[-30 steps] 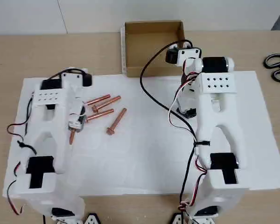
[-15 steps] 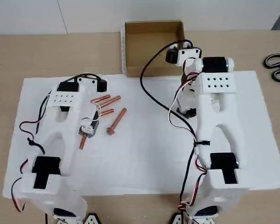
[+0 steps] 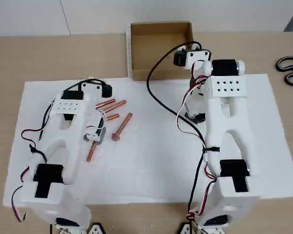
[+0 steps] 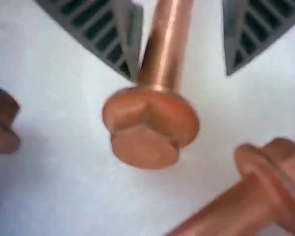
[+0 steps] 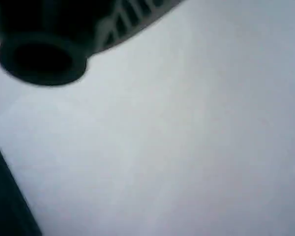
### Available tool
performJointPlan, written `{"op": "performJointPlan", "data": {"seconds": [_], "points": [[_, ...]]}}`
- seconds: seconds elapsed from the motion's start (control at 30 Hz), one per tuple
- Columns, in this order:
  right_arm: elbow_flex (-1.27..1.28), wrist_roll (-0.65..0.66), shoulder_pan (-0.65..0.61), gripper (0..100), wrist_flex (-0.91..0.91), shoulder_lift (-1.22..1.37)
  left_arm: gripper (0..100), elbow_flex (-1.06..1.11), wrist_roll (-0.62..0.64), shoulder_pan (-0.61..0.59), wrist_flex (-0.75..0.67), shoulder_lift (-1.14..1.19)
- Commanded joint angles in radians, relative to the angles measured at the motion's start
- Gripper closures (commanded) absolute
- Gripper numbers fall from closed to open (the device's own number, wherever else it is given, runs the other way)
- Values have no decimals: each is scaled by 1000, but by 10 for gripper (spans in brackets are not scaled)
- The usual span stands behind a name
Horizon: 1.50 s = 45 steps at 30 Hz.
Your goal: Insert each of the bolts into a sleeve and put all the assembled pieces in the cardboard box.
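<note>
Now open around a copper bolt, the left gripper has swung right and slightly nearer over the last second, away from the left edge of the white foam sheet. The bolt travelled with it, but I judge the shaft lying loose between the jaws rather than clamped. This bolt is thus not lifted or ready for mating. The other loose bolts lie just right of and beyond it. The right arm has stayed put; whether its grip is closed cannot be told, though a dark ring, possibly a sleeve, sits at its tip. The cardboard box waits at the far edge. No writing is legible anywhere.
</note>
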Motion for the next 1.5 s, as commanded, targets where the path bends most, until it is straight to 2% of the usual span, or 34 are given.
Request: {"op": "performJointPlan", "data": {"seconds": [0.0,0.87,0.97,1.03,1.23,1.47], "points": [[-51,-12,5,994,-1,-5,890,-7,3,6,-21,-51],[-51,-12,4,994,2,-5,893,102,6,8,-176,-46],[-51,-12,4,994,2,-5,945,110,6,8,-184,-46],[-51,-12,4,994,4,-5,998,111,8,9,-175,-46],[-51,-12,4,994,4,-7,994,77,8,80,-78,-58],[-55,-5,-2,994,5,-16,994,-102,25,126,104,-74]]}}
